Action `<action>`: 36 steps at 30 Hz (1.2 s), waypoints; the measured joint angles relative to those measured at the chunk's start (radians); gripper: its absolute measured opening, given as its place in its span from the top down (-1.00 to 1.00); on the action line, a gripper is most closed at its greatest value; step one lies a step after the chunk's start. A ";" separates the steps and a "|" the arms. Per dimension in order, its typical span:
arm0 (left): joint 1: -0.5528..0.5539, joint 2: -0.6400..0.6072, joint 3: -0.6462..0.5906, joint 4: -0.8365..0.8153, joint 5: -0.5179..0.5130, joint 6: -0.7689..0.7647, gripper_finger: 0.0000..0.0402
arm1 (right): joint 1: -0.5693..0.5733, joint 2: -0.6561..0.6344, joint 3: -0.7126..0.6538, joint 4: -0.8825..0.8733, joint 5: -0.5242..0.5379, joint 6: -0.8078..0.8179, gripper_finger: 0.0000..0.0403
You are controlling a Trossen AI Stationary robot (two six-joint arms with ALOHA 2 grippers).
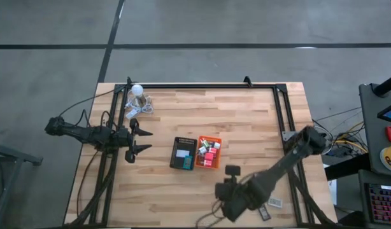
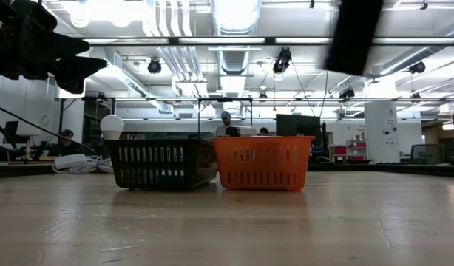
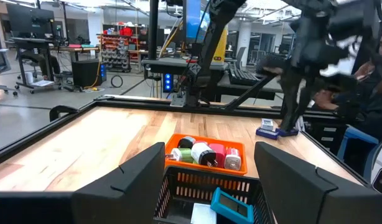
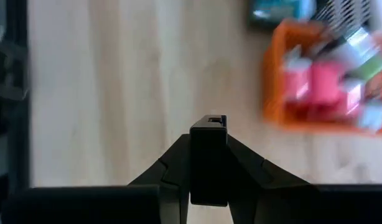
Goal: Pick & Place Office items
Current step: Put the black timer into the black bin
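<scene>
The orange tray (image 1: 208,152) holds several red, pink, green and white office items (image 3: 206,154). Touching its left side, the black tray (image 1: 183,153) holds a teal piece (image 3: 231,205). My right gripper (image 4: 208,124) hovers over bare wood near the table's front edge, to the near right of the trays, and is shut on a small flat black piece (image 4: 208,155). In the high view that hand (image 1: 228,196) is a dark mass. My left gripper (image 1: 143,140) waits open and level at the table's left, pointing at the trays. My right gripper pinches the small black rectangular piece by its two flat sides (image 4: 208,180) between its two fingers. The fingers slant down from above. The piece sticks out past the fingertips, its free end (image 4: 209,119) forward, lifted clear of the table.
A white bulb with coiled grey cable (image 1: 137,95) lies at the far left corner. Two small pieces (image 1: 269,207) lie near the front right edge. A black frame rail (image 1: 202,85) borders the table. People and desks show in the room beyond.
</scene>
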 joint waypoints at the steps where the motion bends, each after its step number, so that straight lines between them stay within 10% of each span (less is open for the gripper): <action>1: 0.000 0.000 0.000 0.000 0.000 0.000 -0.26 | -0.017 -0.015 0.000 0.014 0.014 -0.025 0.68; 25: 0.000 0.000 0.000 0.000 0.000 0.000 -0.26 | -0.406 0.025 -0.040 0.543 0.107 -0.168 0.68; 36: 0.000 -0.001 0.000 0.000 0.000 0.000 -0.26 | -0.453 0.117 -0.048 0.580 -0.041 -0.153 0.67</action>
